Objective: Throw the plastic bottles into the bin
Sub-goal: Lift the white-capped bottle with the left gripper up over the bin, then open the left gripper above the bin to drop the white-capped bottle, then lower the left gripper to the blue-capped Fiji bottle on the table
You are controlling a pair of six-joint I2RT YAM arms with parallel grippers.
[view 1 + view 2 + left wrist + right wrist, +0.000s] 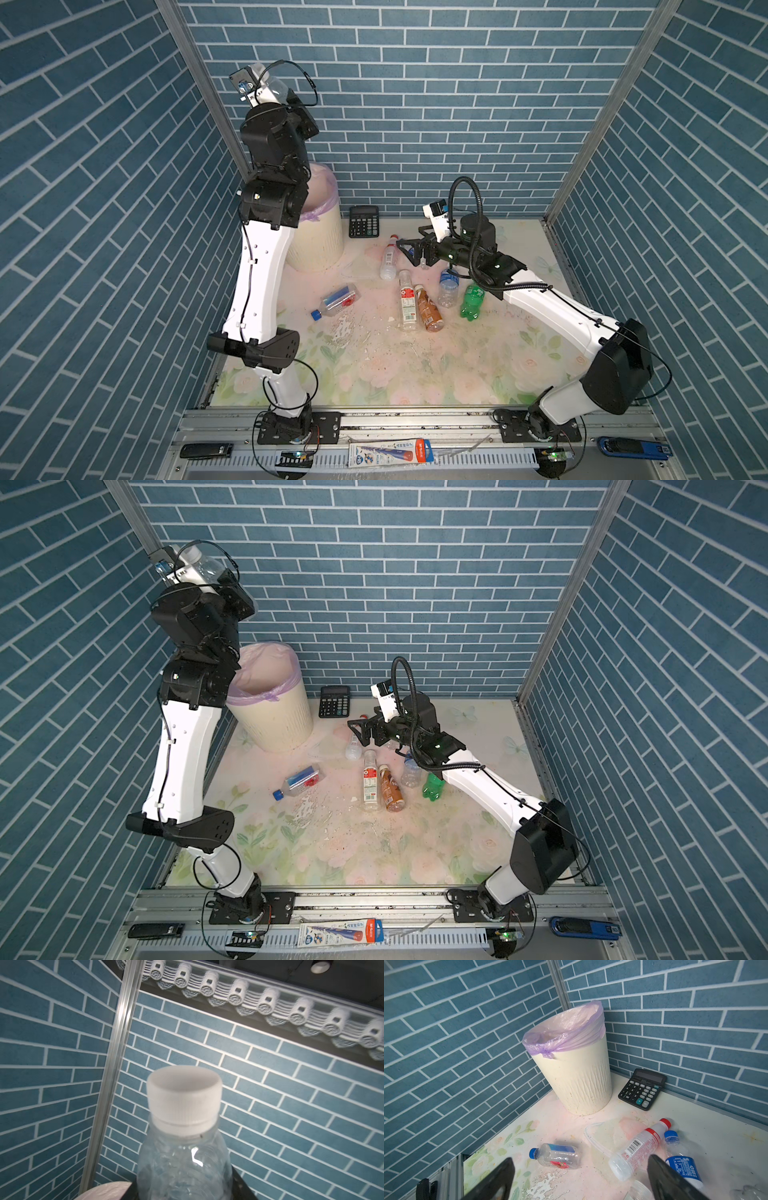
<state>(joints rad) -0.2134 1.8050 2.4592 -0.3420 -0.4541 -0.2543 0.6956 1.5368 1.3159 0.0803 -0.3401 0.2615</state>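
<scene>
My left gripper [272,92] is raised high, over the bin [318,249], and holds a clear bottle [185,1157] with a white cap, which shows in both top views [208,568]. The bin, cream with a lilac liner, stands in the back left corner [577,1076]. My right gripper [409,251] hangs open and empty well above a red-capped clear bottle [389,259]. Loose on the table lie a blue-capped bottle [334,301], a white-labelled one [408,301], an amber one [428,309], a blue-labelled clear one [449,286] and a green one [472,301].
A black calculator [364,221] leans at the back wall beside the bin. Blue brick walls close in three sides. On the front rail lie a pen packet [390,453], a black bar [206,450] and a blue tool [636,448].
</scene>
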